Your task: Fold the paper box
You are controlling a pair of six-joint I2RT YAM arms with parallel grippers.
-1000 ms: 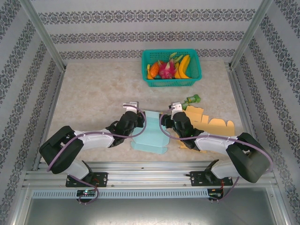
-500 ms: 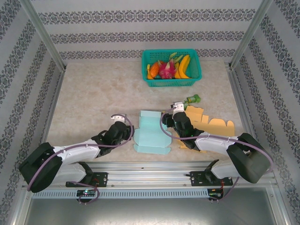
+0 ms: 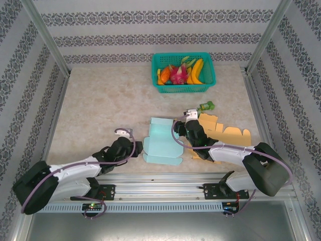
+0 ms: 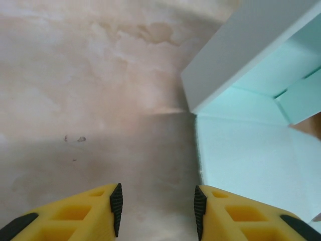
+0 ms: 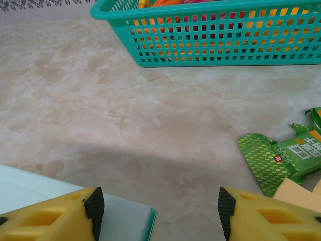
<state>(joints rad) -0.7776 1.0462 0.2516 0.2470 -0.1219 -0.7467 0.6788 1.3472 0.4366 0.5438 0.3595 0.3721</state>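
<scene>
Snack packet (image 3: 206, 106) lay by tan cardboard (image 3: 233, 134); basket (image 3: 183, 88) held fruit (image 3: 178, 74); left gripper (image 4: 156, 201) and right gripper (image 5: 159, 208) gaped empty beside the paper box (image 3: 161, 140).

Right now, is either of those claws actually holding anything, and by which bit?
Nothing, it seems. The left gripper is open beside the blue paper box; the right gripper is open too, a box edge beside one finger.

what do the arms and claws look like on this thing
Both the left arm and right arm have bulky black joints joined by white links, with a thin purple cable looping along each. The left claw and right claw each carry two yellow fingers with moulded cut-outs and ridged black pads on the inner faces.
</scene>
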